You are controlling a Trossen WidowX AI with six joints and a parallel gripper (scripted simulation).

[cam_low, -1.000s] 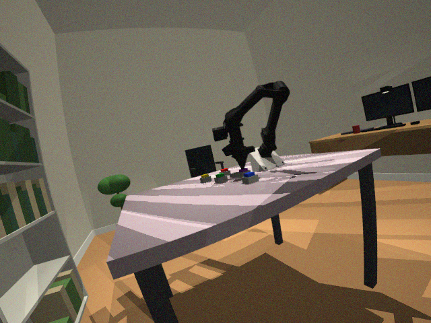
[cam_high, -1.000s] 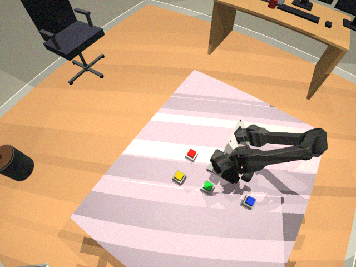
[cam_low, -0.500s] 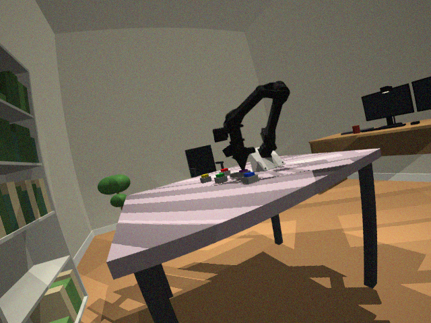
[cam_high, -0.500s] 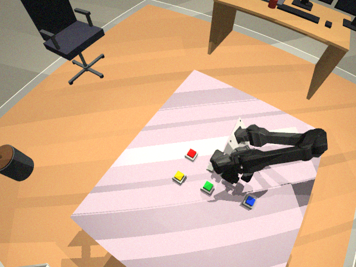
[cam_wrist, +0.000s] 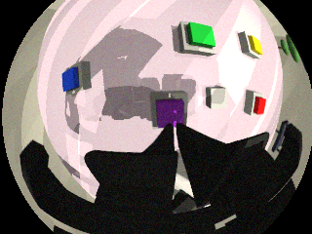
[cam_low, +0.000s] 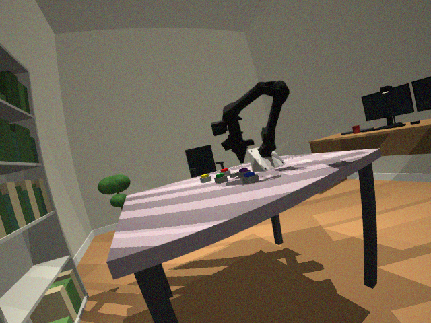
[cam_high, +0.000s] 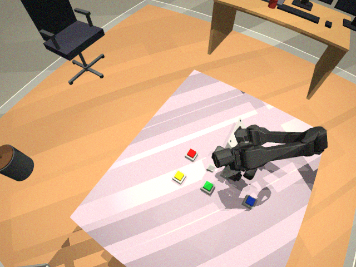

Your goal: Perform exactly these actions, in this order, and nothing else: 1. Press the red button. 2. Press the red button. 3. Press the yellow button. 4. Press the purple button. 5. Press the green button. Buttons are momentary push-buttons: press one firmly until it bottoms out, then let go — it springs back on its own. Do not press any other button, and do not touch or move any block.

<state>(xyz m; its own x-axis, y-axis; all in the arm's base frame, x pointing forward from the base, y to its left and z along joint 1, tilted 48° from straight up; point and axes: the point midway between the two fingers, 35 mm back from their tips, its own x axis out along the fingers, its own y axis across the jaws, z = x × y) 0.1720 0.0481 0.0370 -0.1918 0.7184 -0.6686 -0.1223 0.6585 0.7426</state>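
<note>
On the pale striped tabletop [cam_high: 149, 230] stands the black arm [cam_high: 276, 148], folded over so that its wrist hangs above the button cluster near the table's middle. From the exterior view the arm [cam_low: 259, 100] arches up from its light base [cam_low: 259, 161] and points downward, its tip above the buttons and not touching them. Its jaws are closed with nothing between them, their tips meeting in a narrow point directly over the purple button [cam_wrist: 171, 111] in the wrist view; from above that button is hidden under the wrist. Around it sit four other buttons on grey housings: the blue button [cam_high: 250, 201] lies in the arm's shadow, the green button [cam_high: 207, 186] just beside the wrist, the yellow button [cam_high: 179, 175] farther out, and the red button [cam_high: 191, 153] nearer the base, well apart from the blue one. Between red and green, close to the gripper, rests a small grey block [cam_high: 210, 168].
</note>
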